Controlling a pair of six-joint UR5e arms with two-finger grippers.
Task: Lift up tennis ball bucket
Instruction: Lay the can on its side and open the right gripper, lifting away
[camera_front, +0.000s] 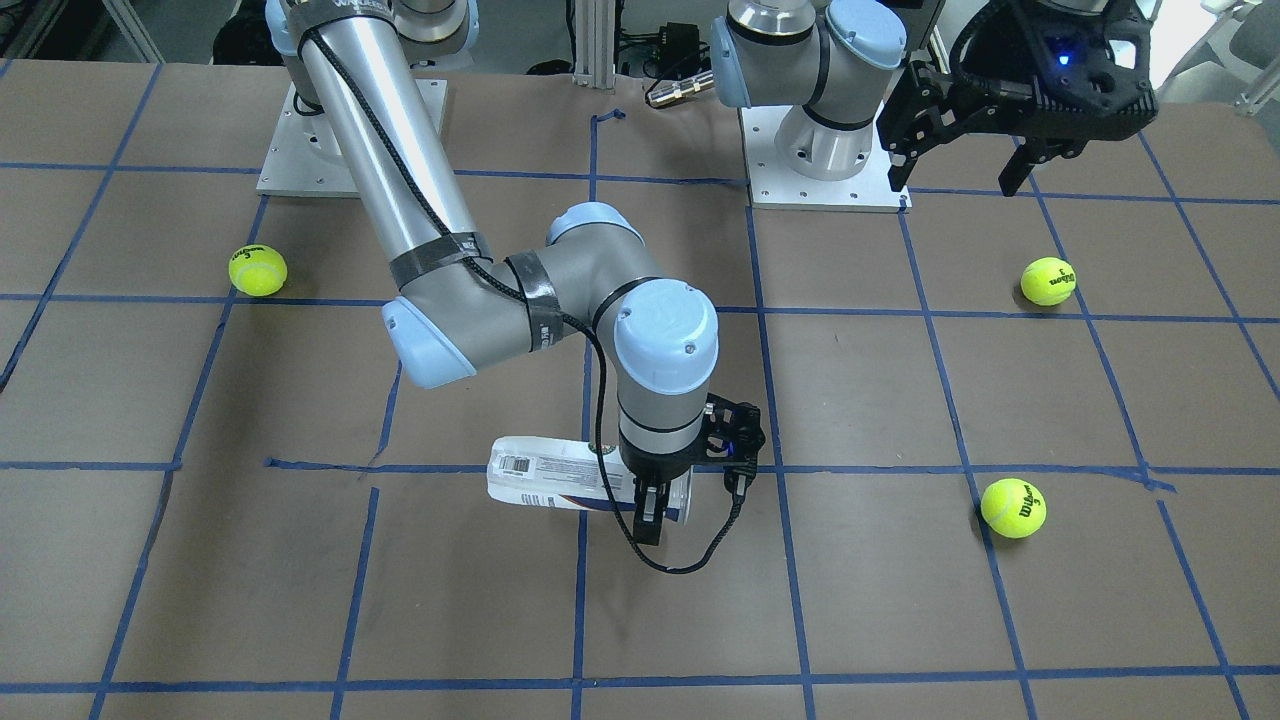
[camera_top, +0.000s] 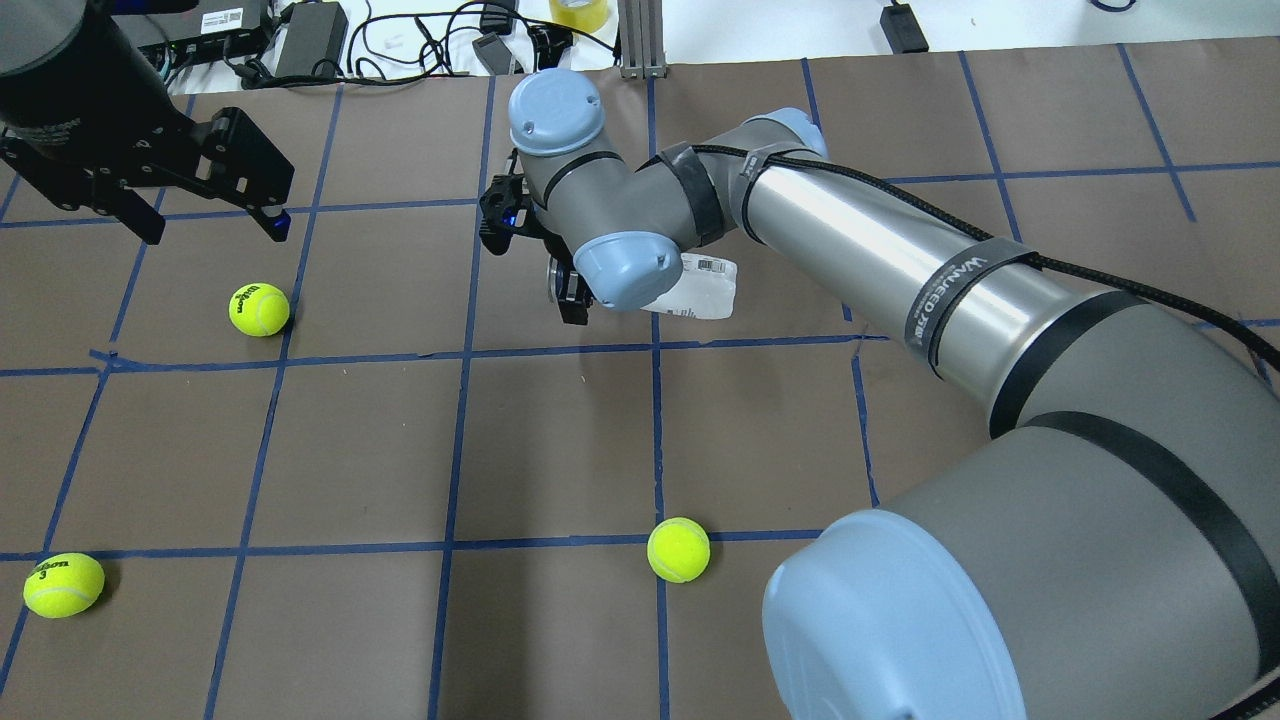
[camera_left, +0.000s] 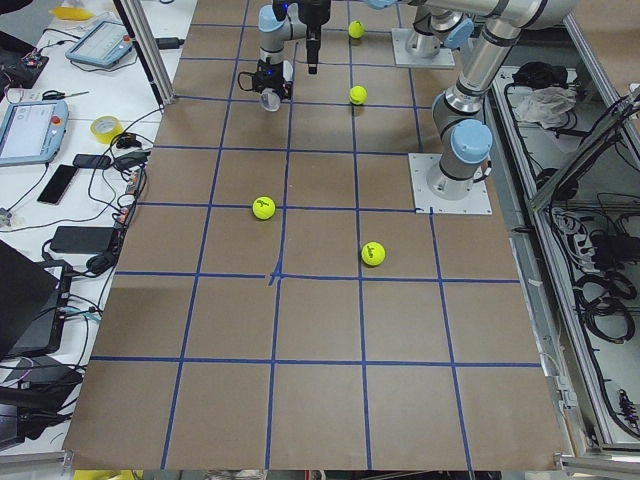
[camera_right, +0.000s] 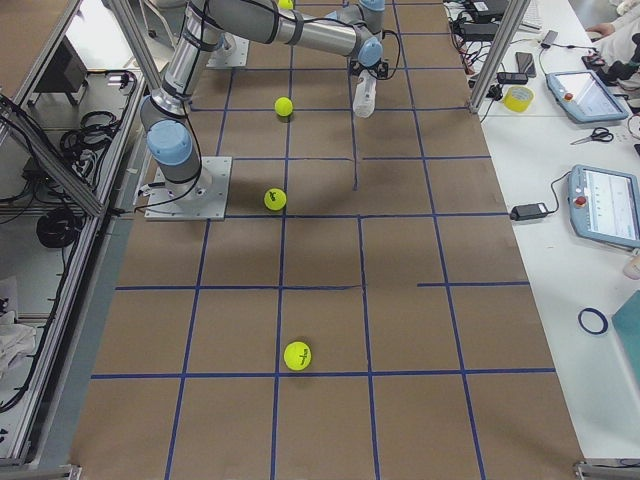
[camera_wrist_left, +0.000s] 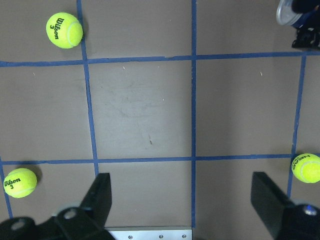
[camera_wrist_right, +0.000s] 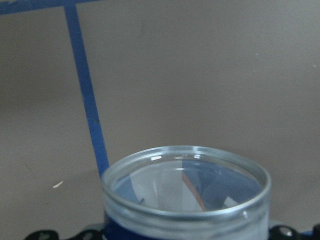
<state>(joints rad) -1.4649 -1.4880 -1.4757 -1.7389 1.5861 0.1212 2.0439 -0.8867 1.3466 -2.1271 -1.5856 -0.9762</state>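
The tennis ball bucket (camera_front: 550, 483) is a clear tube with a white and navy label, lying horizontal near the table's middle. It also shows in the overhead view (camera_top: 700, 288). My right gripper (camera_front: 655, 503) is shut on its open end, fingers on either side of the rim. The right wrist view looks into the empty open mouth (camera_wrist_right: 187, 192). I cannot tell whether the tube is off the table. My left gripper (camera_front: 960, 165) hangs open and empty high above the table near its base, far from the tube; its spread fingers (camera_wrist_left: 100, 197) show in the left wrist view.
Four yellow-green tennis balls lie loose on the brown, blue-taped table: two (camera_front: 258, 271) beside the right arm, one (camera_front: 1048, 281) under the left gripper's side, one (camera_front: 1013, 508) nearer the operators' edge. The arm base plates (camera_front: 820, 190) stand at the robot's edge.
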